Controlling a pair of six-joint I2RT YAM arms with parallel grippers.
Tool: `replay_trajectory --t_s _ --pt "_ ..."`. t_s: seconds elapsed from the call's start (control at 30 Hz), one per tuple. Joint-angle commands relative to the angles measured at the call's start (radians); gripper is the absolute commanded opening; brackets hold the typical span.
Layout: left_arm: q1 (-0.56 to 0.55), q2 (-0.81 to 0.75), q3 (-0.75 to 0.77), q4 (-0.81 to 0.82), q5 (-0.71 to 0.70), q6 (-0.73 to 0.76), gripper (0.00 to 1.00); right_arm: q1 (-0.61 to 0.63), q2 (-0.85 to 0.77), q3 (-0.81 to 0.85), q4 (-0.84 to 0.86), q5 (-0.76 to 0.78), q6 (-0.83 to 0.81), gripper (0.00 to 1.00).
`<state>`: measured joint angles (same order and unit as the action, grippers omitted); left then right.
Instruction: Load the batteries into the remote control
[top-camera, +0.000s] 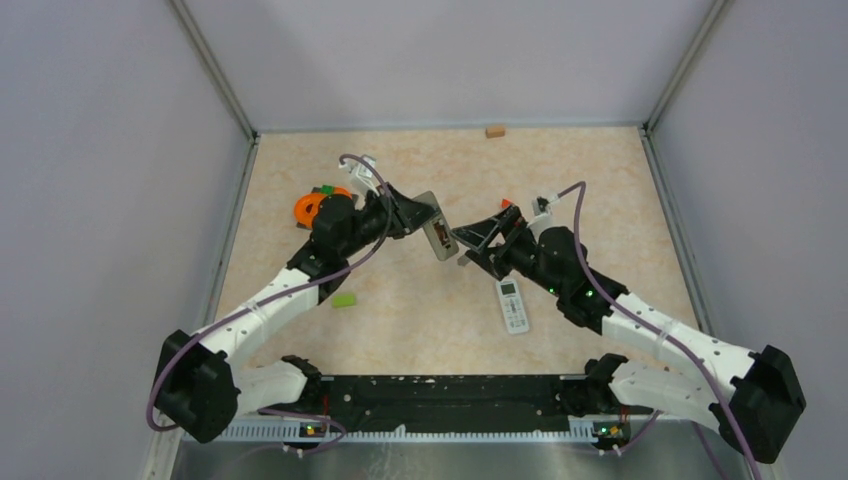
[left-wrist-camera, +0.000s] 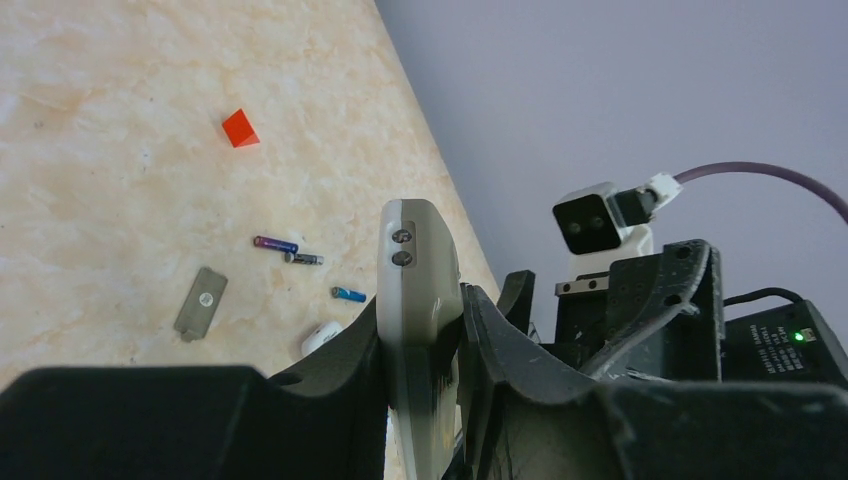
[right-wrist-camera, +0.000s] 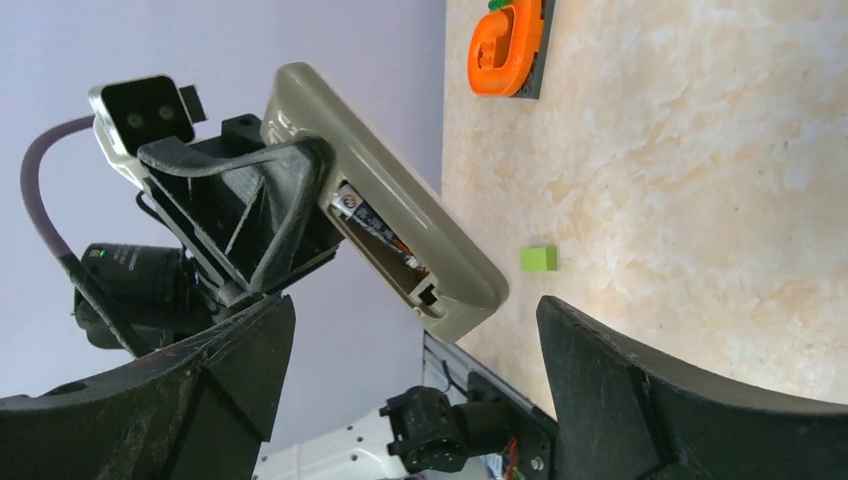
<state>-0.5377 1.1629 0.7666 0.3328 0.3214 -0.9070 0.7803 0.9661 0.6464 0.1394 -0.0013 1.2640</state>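
The left gripper is clamped on the grey remote, held aloft with its open battery bay facing the right gripper, whose jaws stand wide apart, empty. Loose batteries lie on the table beyond. I'd keep the remote steady while the right moves in to grip it.

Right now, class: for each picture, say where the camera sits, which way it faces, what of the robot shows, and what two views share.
Top external: above and behind the robot, looking down on the table; both arms show.
Left wrist: on the left arm, looking past the grey remote in the left tool to batteries; its fingers show.
Right wrist: on the right arm, facing that remote's open bay; the open right tool shows.
Shared: both wrist views see the remote.
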Motion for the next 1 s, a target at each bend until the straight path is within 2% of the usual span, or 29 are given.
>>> replay_trajectory --t_s 0.0,0.2,0.33,0.67,0.97 --pt "0.002 -0.029 -0.014 0.087 -0.012 -0.005 0.0 -0.008 -0.025 -0.033 0.096 0.031 0.158 0.93" --pt "0.002 -0.025 -0.017 0.099 0.004 -0.02 0.0 -0.009 0.034 -0.09 0.346 -0.023 0.233 0.93" --pt "0.002 -0.022 -0.017 0.109 0.021 -0.024 0.0 -0.008 0.087 -0.094 0.429 -0.063 0.284 0.93" --pt "0.003 -0.019 -0.018 0.088 0.048 -0.021 0.0 -0.009 0.177 -0.104 0.554 -0.095 0.337 0.94" --pt "0.002 -0.023 -0.016 0.068 0.091 0.023 0.0 -0.027 0.204 -0.149 0.645 -0.056 0.373 0.94"
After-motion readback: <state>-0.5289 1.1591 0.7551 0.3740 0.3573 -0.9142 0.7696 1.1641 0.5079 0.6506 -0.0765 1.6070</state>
